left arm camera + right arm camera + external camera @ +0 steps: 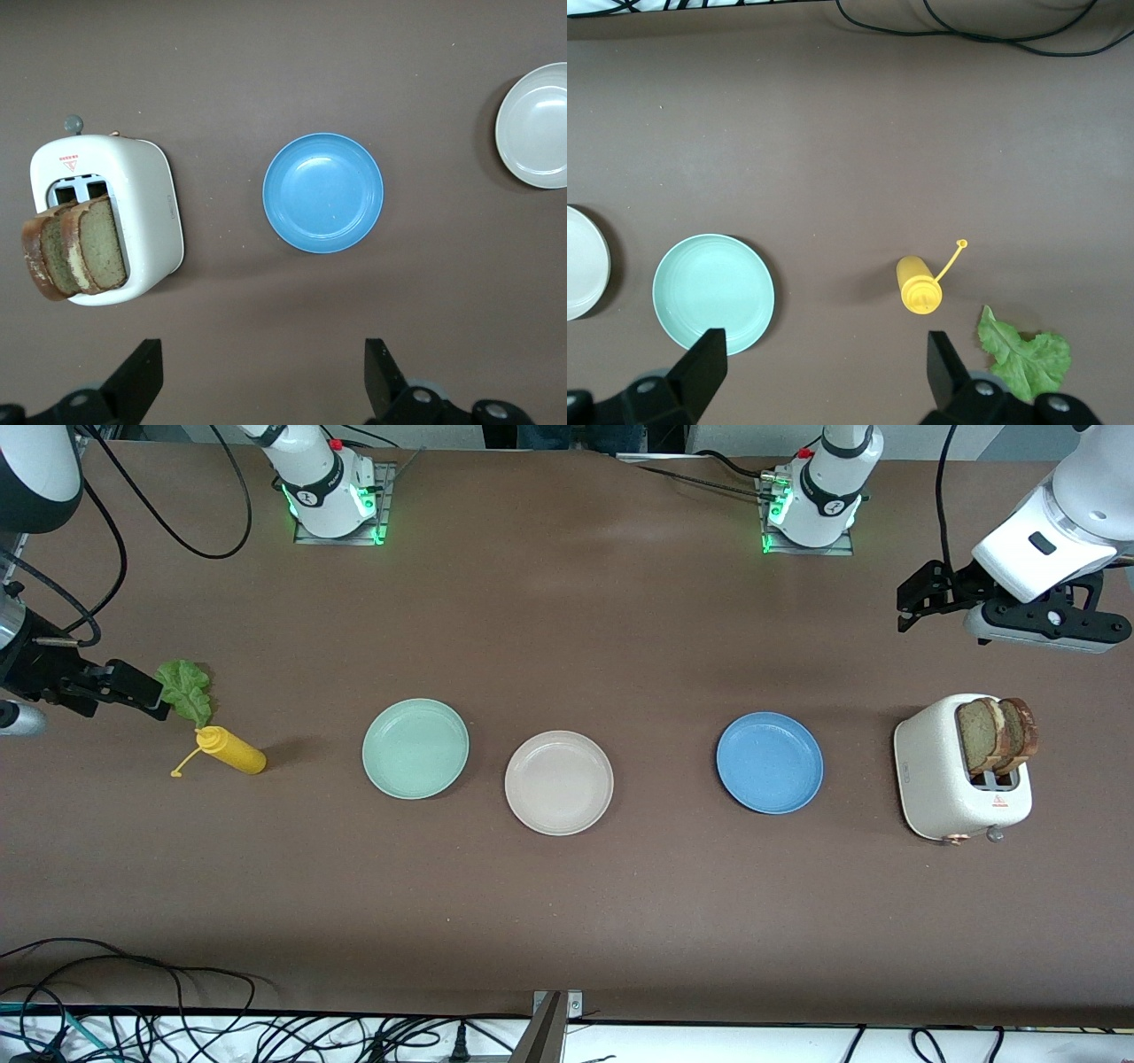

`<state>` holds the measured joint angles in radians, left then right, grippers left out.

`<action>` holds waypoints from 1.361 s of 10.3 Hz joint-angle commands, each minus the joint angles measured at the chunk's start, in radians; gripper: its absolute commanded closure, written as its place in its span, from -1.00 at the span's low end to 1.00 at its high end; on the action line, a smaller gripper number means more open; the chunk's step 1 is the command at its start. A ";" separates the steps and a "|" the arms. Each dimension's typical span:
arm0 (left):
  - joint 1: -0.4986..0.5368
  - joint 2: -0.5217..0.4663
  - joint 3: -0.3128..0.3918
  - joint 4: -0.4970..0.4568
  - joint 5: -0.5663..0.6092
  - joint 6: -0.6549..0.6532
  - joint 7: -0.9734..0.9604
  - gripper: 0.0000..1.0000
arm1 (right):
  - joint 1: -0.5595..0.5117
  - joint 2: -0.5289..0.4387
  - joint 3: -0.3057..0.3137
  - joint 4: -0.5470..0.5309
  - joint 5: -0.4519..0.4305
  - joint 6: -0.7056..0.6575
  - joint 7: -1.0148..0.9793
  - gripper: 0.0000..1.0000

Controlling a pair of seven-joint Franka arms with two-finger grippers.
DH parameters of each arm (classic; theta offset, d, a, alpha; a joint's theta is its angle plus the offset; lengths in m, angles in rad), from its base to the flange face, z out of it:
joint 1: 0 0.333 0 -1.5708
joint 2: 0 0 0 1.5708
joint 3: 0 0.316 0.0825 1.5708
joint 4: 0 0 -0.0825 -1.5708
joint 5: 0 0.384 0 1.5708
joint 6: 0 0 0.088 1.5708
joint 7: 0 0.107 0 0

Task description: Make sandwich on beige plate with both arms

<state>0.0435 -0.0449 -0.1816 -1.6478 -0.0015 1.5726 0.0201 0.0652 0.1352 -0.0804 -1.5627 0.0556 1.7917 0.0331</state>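
A: Where do things stand?

B: I see both end effectors wide open and empty. My left end effector [905,607] hangs over bare worktop [567,921]; the bread [997,735] stands in the toaster [961,779] close below it, and the beige plate [559,782] lies well off toward the right arm. My right end effector [146,695] hovers by the lettuce [186,689].

A: How would you take the first slice?

B: I'd straddle the top crust, pull straight upward, then lay it flat at the plate's centre.
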 commanded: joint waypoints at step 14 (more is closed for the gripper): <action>-0.011 0.017 0.001 0.028 0.014 -0.009 -0.015 -1.00 | -0.005 -0.006 0.002 -0.003 0.012 0.002 0.021 -1.00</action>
<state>0.0414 -0.0417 -0.1830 -1.6478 -0.0015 1.5726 0.0134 0.0651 0.1362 -0.0806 -1.5627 0.0558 1.7941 0.0436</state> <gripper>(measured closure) 0.000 0.000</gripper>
